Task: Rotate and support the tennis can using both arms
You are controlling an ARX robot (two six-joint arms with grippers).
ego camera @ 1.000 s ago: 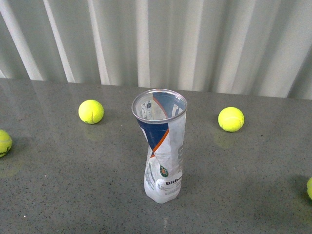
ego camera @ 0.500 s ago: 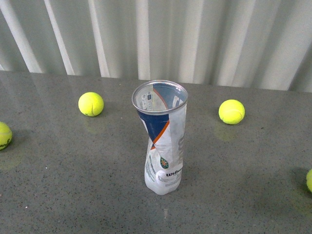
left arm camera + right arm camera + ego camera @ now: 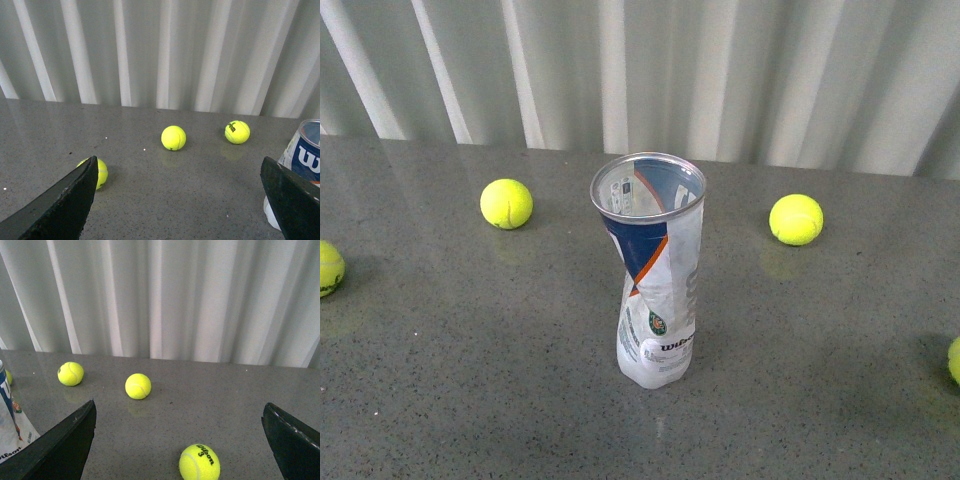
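Note:
The tennis can [image 3: 655, 280] stands upright in the middle of the grey table, open silver rim up, its clear body twisted and crumpled at the waist, Wilson label low down. Neither arm shows in the front view. In the left wrist view my left gripper [image 3: 182, 192] is open and empty, with the can [image 3: 305, 160] just beyond one black finger [image 3: 292, 197]. In the right wrist view my right gripper [image 3: 180, 435] is open and empty, with the can's lower part [image 3: 10, 425] beside one finger [image 3: 65, 447].
Yellow-green tennis balls lie around the can: one back left [image 3: 506, 203], one back right [image 3: 796, 219], one at the left edge [image 3: 328, 268], one at the right edge [image 3: 954, 360]. One ball [image 3: 200, 462] lies between my right fingers. White corrugated wall [image 3: 640, 70] behind the table.
The front view has shifted slightly: the can and balls sit a little higher in the picture than a second ago. The can still stands in the same place among the balls.

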